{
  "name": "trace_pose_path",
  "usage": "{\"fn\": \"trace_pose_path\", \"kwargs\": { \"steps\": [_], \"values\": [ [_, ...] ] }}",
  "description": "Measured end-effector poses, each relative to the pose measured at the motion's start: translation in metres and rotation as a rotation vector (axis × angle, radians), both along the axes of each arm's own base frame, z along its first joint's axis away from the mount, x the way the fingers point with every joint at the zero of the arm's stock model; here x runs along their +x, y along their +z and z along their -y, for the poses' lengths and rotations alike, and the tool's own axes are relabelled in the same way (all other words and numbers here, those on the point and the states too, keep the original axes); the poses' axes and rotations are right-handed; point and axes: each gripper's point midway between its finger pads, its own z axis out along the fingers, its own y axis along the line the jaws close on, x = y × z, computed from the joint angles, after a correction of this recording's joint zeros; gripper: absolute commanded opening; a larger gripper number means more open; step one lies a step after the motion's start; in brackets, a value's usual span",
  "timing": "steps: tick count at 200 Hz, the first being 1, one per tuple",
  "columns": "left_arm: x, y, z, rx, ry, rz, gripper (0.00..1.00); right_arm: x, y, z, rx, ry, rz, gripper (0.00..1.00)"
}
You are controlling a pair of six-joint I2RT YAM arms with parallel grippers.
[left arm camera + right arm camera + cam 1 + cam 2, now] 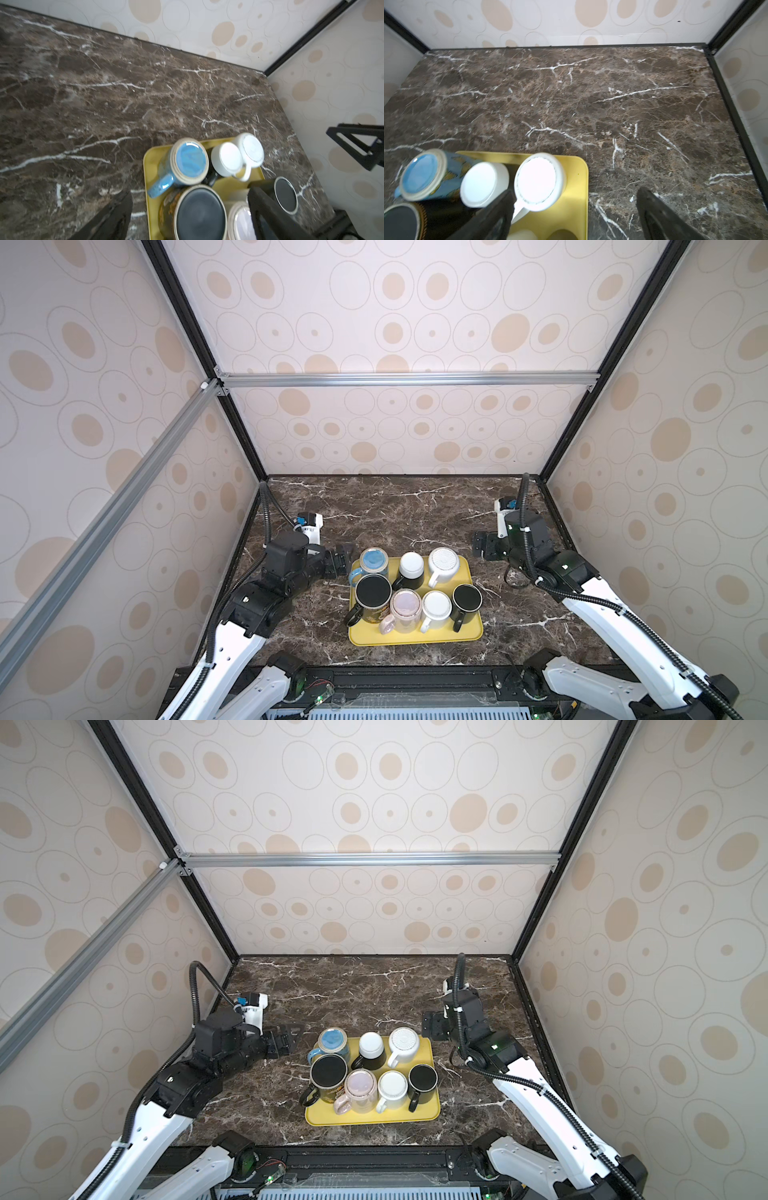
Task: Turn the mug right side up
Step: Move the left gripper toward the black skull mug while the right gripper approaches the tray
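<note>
Left hand (343,558): released, empty; blue mug (374,563) just ahead.
Right hand (481,545): released, empty.
Advice: clasp blue mug's wall squarely before inverting.

Polished and stone-like on the tabletop (395,510): dark brown, white-veined, faintly reflective. Smooth, satin, plastic-looking yellow for the tray (415,637). Glossy glazed ceramic on the blue mug (374,562) at the tray's 11 o'clock. Duller, near-matt black on the black mug base (372,591) at 9 o'clock. Brushed bare metal along the frame rail (407,379). Matt printed covering on the walls (415,302).
</note>
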Motion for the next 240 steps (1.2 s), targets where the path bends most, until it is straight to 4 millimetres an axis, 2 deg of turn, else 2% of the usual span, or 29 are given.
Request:
{"fn": "trace_pose_path", "kwargs": {
  "steps": [25,39,67,99,128,207,240],
  "values": [
    [-0.033,-0.021,-0.004,0.003,-0.025,-0.107,0.84,-0.016,-0.003,-0.018,-0.041,0.073,-0.024,0.93],
    [-0.050,-0.043,-0.008,0.010,-0.033,-0.168,0.84,-0.021,-0.008,-0.024,-0.071,0.096,-0.039,0.93],
    [-0.066,-0.079,-0.009,0.031,-0.056,-0.262,0.84,-0.020,-0.018,-0.026,-0.112,0.101,-0.063,0.92],
    [-0.080,-0.108,-0.006,0.014,-0.086,-0.318,0.83,-0.019,-0.019,-0.025,-0.120,0.095,-0.062,0.91],
    [-0.084,-0.115,-0.003,-0.006,-0.100,-0.329,0.82,-0.018,-0.022,-0.026,-0.122,0.096,-0.060,0.90],
    [-0.071,-0.128,0.013,0.014,-0.118,-0.326,0.86,-0.020,-0.040,-0.023,-0.143,0.095,-0.081,0.89],
    [-0.071,-0.132,0.035,0.013,-0.153,-0.311,0.85,-0.020,-0.043,-0.025,-0.144,0.099,-0.079,0.88]
  ]
}}
